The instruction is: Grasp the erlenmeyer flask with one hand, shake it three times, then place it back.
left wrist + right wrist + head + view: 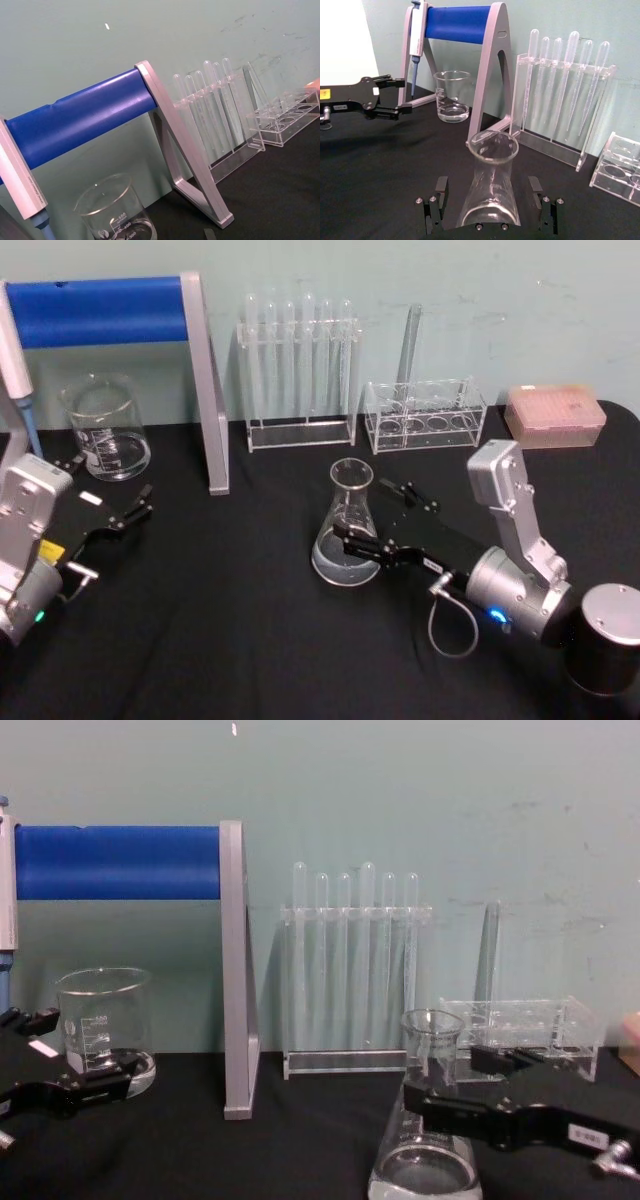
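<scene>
Clear glass, conical with a narrow flared neck, the erlenmeyer flask (pixel 347 525) is standing upright on the black table cover (pixel 250 640), sitting between the fingers of the black two-fingered right gripper (pixel 362 508). That gripper is held well above the table and spread wide, one finger passing each side of the flask's upper part. The right wrist view is showing a gap on both sides, so it is bracketing the glass and not yet pinching it. Coming in high is, I judge, putting the pads near the neck, where a grip should slip less during shaking. The left gripper (pixel 110 480) is resting open well off to the side, just short of a cylindrical glass beaker (pixel 105 430), leaving the job to one arm. Counting: one flask, one beaker, one blue-barred pipette stand (pixel 205 390), one upright clear rack (pixel 298 370) beyond the right gripper's fingertips carrying what look like six tubes, one low clear rack (pixel 425 420) and one pink box (pixel 555 415).
</scene>
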Available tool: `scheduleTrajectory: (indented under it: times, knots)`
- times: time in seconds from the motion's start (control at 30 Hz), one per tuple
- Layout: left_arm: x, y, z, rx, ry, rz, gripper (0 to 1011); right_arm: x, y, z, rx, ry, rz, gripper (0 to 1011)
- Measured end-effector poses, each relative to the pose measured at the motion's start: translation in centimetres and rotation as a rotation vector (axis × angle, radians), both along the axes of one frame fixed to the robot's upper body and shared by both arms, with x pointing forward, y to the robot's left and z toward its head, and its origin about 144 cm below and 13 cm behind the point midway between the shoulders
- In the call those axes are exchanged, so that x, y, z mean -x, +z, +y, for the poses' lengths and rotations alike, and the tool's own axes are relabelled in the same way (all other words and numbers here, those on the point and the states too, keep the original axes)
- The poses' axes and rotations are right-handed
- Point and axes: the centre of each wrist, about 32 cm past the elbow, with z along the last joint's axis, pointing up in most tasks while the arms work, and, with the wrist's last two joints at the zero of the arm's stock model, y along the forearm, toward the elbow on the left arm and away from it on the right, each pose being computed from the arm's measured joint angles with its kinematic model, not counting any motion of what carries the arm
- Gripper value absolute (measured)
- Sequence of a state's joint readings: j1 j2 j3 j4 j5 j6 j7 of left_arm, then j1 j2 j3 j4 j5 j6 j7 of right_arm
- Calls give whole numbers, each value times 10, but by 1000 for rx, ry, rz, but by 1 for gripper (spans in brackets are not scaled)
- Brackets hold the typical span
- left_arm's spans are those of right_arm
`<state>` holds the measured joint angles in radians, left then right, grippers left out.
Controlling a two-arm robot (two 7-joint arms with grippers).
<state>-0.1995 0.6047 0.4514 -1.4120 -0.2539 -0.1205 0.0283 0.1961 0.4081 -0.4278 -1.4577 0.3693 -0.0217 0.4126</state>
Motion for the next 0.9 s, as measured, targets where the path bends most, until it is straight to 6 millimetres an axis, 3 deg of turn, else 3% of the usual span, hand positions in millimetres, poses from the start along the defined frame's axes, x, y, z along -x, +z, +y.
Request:
scheduleTrajectory:
  times: [0.43,0.9]
  knots:
    - [0,0,0,0,0,0,1001,-27,-2,20,1,-8,-14,1000]
    - [0,0,0,0,0,0,1001,-36,2,26,-19,-23,-30,1000]
